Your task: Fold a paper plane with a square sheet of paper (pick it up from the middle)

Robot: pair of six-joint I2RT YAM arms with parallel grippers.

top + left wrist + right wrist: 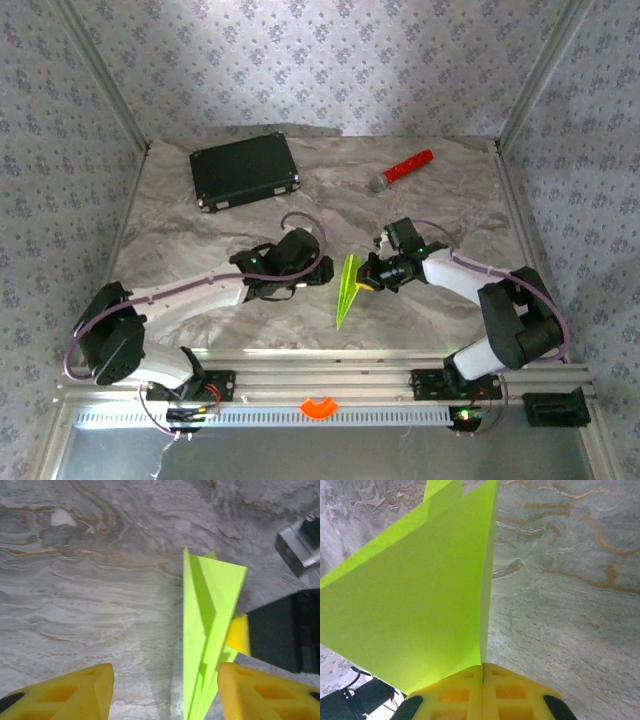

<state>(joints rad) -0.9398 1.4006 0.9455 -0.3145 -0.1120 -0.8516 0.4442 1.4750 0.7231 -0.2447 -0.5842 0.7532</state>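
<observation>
Right claw [482,672]: pinching plane [420,605] from its side, probably so it stands on edge | left claw [163,682]: spread beside plane, not gripping | plane: middle of desk [180,240], near front, between both claws

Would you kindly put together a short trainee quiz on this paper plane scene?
1. True or false: the right gripper is shut on the paper plane.
2. Which lies further left in the top view: A the black case, or B the microphone?
3. Fill in: the left gripper has its jaws standing ____.
Key: 1 true; 2 A; 3 open.
</observation>
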